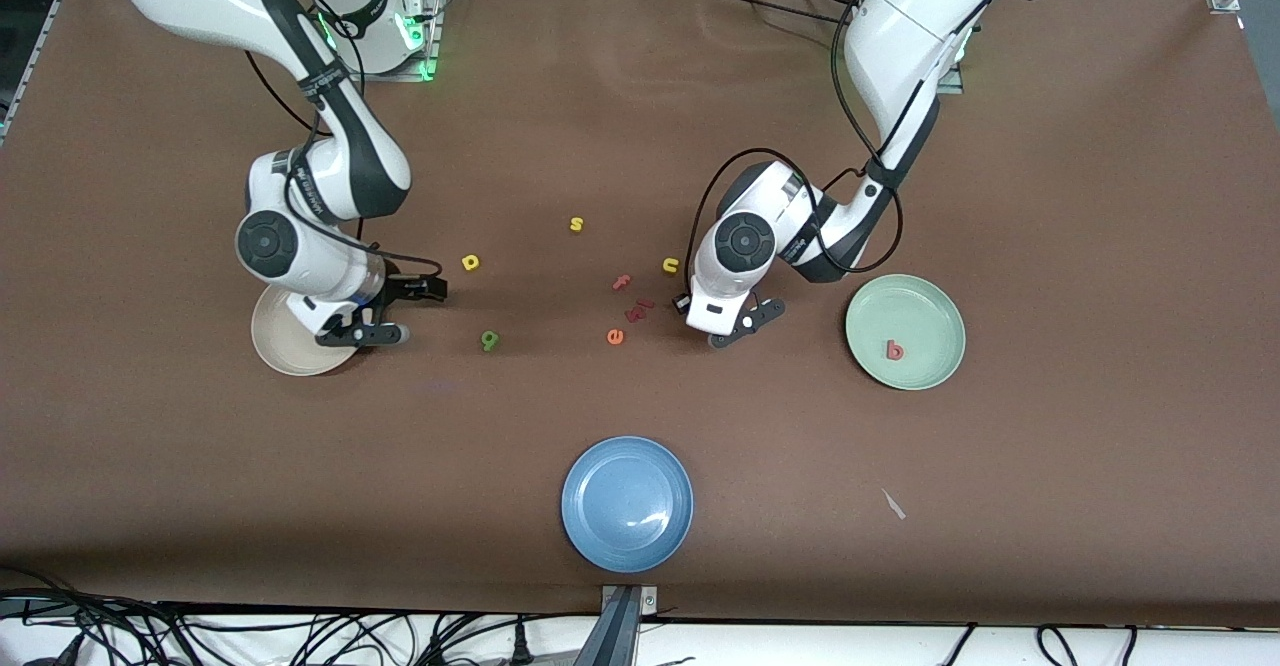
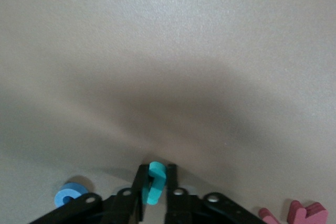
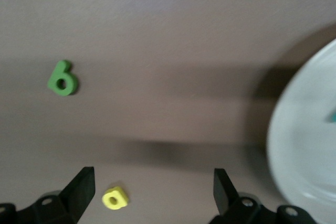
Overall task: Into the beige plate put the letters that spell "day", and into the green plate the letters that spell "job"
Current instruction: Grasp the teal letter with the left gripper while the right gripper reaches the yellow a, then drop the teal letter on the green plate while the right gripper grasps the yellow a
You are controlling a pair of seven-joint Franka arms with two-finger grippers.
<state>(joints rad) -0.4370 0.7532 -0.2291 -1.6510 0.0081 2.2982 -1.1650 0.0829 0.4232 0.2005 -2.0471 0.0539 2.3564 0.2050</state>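
My left gripper [image 2: 156, 179] is shut on the teal "j" [image 2: 155, 183], low over the table beside the yellow "u" [image 1: 671, 266]; in the front view the left gripper [image 1: 714, 334] hides that letter. The blue "o" [image 2: 71, 195] lies right beside the left gripper. The red "b" [image 1: 894, 350] lies in the green plate [image 1: 935, 296]. My right gripper [image 1: 420, 311] stands open beside the beige plate [image 1: 285, 351], nothing between its fingers. A teal bit [image 3: 333, 115] shows in the beige plate [image 3: 310, 145]. The yellow looped letter [image 1: 470, 263] and the dark green looped letter [image 1: 489, 340] lie on the table.
A yellow "s" [image 1: 576, 224], a pink "f" [image 1: 622, 283], dark red letters [image 1: 638, 308] and an orange "e" [image 1: 615, 336] lie mid-table. A blue plate [image 1: 627, 503] sits near the front camera. A small scrap [image 1: 893, 504] lies toward the left arm's end.
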